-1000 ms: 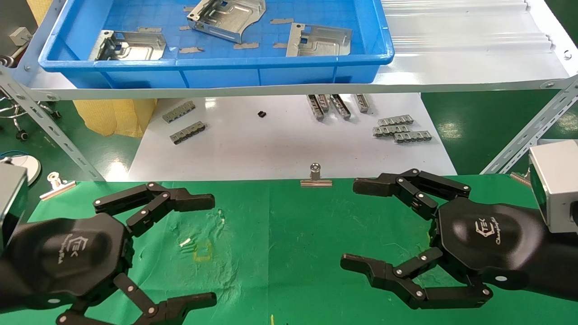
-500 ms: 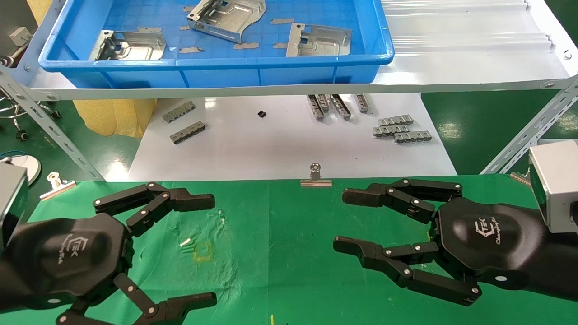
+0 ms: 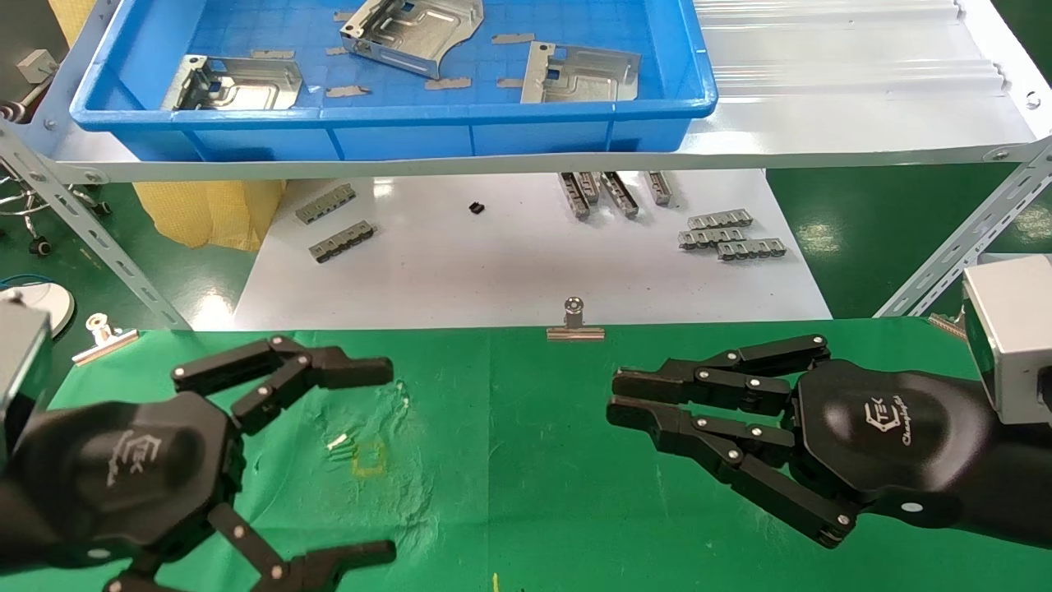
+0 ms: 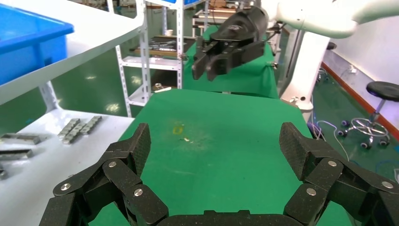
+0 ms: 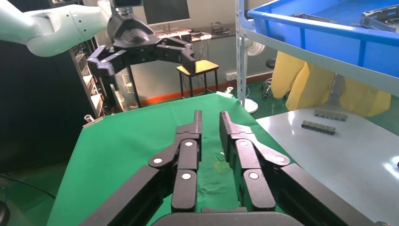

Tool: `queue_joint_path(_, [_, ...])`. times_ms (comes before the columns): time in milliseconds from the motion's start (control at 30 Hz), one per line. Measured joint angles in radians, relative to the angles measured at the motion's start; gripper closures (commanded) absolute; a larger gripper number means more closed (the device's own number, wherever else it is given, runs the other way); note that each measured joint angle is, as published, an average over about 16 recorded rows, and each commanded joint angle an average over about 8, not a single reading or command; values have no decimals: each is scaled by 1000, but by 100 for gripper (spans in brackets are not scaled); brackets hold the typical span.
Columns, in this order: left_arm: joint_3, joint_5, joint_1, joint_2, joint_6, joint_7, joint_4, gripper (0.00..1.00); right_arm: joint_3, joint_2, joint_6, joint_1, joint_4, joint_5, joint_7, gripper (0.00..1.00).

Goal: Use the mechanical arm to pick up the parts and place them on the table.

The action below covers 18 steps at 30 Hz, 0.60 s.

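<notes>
three parts (image 3: 411,29) lie in the blue tray (image 3: 386,111) at 12 o'clock. right gripper (image 3: 625,396) hangs over the table (image 3: 526,460) at 3 o'clock, fingers nearly together, empty. left gripper (image 3: 378,464) at 9 o'clock, spread wide, empty.

Black hexagonal palms bear white logos; black linked jaws show silver rivets; arm casings white.

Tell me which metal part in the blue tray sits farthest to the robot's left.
The part by the tray's left front corner; the other two parts lie mid-tray and right.
</notes>
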Motion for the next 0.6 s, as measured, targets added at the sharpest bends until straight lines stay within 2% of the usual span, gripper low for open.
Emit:
queue_joint_path(133, [7,30,-72,25,-18,-6,22,0,0,0,0,0,0,0,0,100])
queue_joint_path(300, [34,107,-221,90,-55,-13,112,0,0,0,0,0,0,0,0,100])
queue_joint_path(600, [123,300,-537,287,-150,14,463,0,0,0,0,0,0,0,0,100])
